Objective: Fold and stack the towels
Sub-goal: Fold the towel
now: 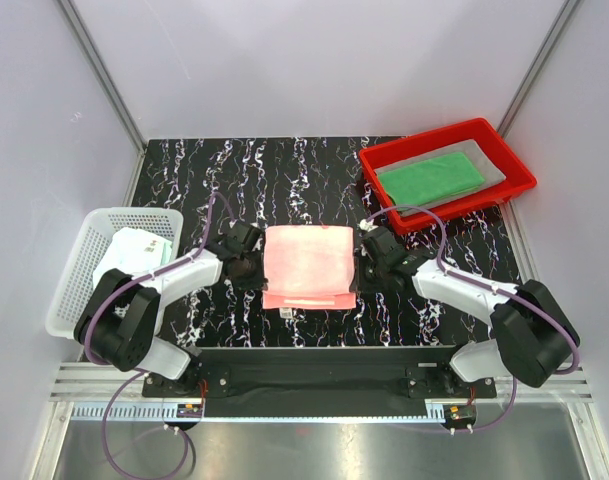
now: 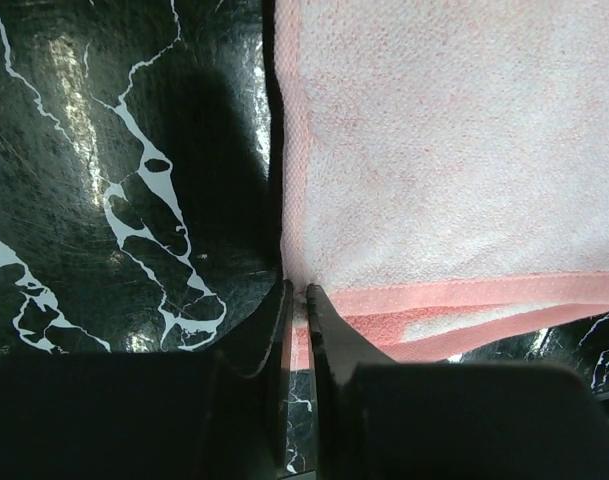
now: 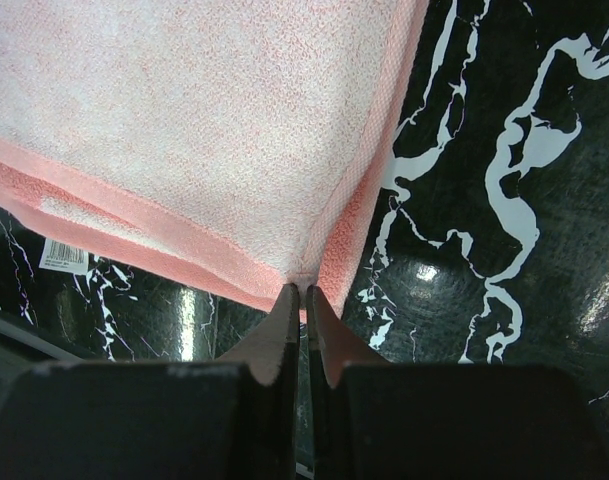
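A pink towel lies folded in the middle of the dark marbled table, layered hems along its near side. My left gripper is at its left edge, jaws almost together on the near-left corner of the pink towel; the left gripper pinches cloth at its tips. My right gripper sits at the right edge. The right gripper is shut on the near-right corner of the pink towel. A folded green towel rests on a grey towel. A pale towel lies in the basket.
The red tray holding the green and grey towels stands at the back right. A white lattice basket stands at the left table edge beside the left arm. A white label sticks out from the pink towel's near hem.
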{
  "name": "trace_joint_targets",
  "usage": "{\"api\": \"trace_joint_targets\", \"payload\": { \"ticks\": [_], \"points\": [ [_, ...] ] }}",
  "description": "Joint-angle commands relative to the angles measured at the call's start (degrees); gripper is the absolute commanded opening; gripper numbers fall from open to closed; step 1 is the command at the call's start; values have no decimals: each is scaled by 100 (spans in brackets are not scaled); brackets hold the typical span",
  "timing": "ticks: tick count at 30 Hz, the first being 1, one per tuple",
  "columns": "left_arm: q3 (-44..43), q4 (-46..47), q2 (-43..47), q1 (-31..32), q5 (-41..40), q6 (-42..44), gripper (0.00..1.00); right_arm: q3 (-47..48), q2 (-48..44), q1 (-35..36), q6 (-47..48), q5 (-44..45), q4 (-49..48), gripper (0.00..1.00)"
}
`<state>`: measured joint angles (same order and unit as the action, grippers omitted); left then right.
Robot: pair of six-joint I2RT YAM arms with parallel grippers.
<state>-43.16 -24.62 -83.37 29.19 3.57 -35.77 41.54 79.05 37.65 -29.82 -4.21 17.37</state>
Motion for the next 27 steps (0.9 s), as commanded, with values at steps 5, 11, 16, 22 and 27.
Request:
{"api": "trace_joint_targets", "payload": {
  "ticks": [5, 11, 16, 22, 27],
  "points": [
    [-290, -16, 146, 8, 3, 123, 6, 91, 76, -12, 20, -45, -146, 0],
    [-369, -112, 146, 8, 29, 140, 0, 152, 111, -12, 29, -1, -102, 0],
    [-658, -464, 347, 8, 64, 79, 0, 608, 50, -3, 205, 297, 415, 0],
    [-1116, -1044, 1067, 8, 406, -44, 0, 1049, -292, -3, 381, 377, 1031, 0],
    [-346, -677, 1446, 113, 855, -307, 0, 295, -828, -12, -102, 184, 489, 0]
  ]
}}
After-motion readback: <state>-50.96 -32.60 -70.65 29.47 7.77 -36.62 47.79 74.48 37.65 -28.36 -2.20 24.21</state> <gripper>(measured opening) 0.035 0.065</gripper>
